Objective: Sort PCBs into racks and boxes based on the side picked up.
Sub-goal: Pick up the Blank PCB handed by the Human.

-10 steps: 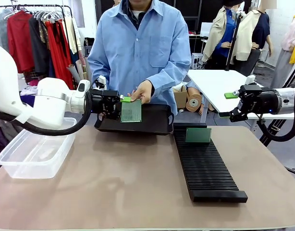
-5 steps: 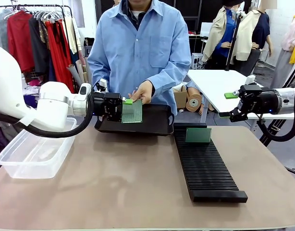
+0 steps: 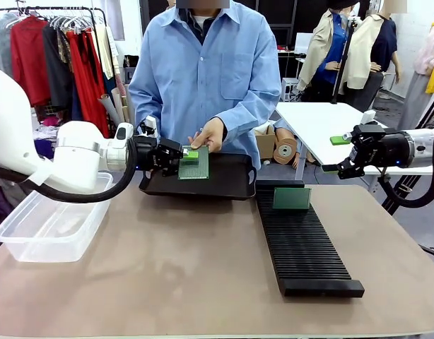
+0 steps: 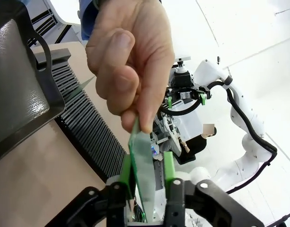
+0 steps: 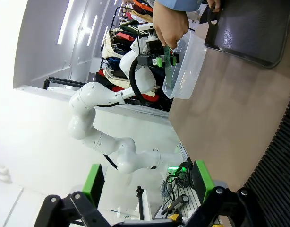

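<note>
A person's hand holds a green PCB upright over the black tray. My left gripper reaches in from the left with its jaws around the board's left edge. In the left wrist view the PCB stands edge-on between the green pads. One pad lies against it and the other stands a sliver off, so the gripper is still open. A second PCB stands in the far end of the slotted black rack. My right gripper hovers open and empty at the right.
The clear box sits empty at the table's left edge, below my left arm. The tray lies at the far middle, touching the rack's far end. A white table stands behind on the right. Bare tabletop stretches across the near side.
My left gripper's jaws have narrowed from wide open to close around the PCB's edge. The person's hand still holds the board. The right arm has not moved.
</note>
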Robot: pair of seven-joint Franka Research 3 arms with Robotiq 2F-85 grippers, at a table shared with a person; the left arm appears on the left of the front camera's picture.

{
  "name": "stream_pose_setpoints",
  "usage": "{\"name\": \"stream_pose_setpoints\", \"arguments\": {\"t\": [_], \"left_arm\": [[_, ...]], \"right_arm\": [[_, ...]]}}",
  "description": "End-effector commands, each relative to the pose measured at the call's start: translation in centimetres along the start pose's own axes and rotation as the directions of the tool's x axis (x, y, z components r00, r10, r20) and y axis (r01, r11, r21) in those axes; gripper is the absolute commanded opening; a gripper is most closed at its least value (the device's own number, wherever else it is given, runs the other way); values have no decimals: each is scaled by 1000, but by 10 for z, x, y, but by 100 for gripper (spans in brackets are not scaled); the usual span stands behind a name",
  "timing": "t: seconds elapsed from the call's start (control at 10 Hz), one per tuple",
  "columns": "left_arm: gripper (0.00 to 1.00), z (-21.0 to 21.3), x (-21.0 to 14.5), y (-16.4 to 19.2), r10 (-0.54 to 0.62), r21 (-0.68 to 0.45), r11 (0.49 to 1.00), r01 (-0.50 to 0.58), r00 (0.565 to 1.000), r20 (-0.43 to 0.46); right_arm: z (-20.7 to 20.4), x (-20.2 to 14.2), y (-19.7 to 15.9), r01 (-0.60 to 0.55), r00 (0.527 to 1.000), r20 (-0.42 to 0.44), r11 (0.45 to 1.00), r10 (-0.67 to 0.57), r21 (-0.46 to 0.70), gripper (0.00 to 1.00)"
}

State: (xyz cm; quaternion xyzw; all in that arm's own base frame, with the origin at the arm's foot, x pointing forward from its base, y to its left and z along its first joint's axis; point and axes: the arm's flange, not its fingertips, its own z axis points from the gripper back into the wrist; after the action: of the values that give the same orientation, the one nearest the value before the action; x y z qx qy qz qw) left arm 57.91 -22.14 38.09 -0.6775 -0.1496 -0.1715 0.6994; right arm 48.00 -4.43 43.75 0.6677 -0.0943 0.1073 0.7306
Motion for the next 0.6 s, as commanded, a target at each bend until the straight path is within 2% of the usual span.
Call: {"name": "stream_pose_setpoints", "arguments": {"t": [0.0, 0.5], "left_arm": [[0, 4, -6, 3, -20, -36, 999, 20, 999, 26], [0, 7, -5, 1, -11, -49, 999, 11, 1000, 7]], "right_arm": [[-1, 1, 2, -4, 1000, 11, 1000, 4, 8, 100], [-1, 1, 2, -4, 1000, 11, 1000, 4, 8, 100]]}}
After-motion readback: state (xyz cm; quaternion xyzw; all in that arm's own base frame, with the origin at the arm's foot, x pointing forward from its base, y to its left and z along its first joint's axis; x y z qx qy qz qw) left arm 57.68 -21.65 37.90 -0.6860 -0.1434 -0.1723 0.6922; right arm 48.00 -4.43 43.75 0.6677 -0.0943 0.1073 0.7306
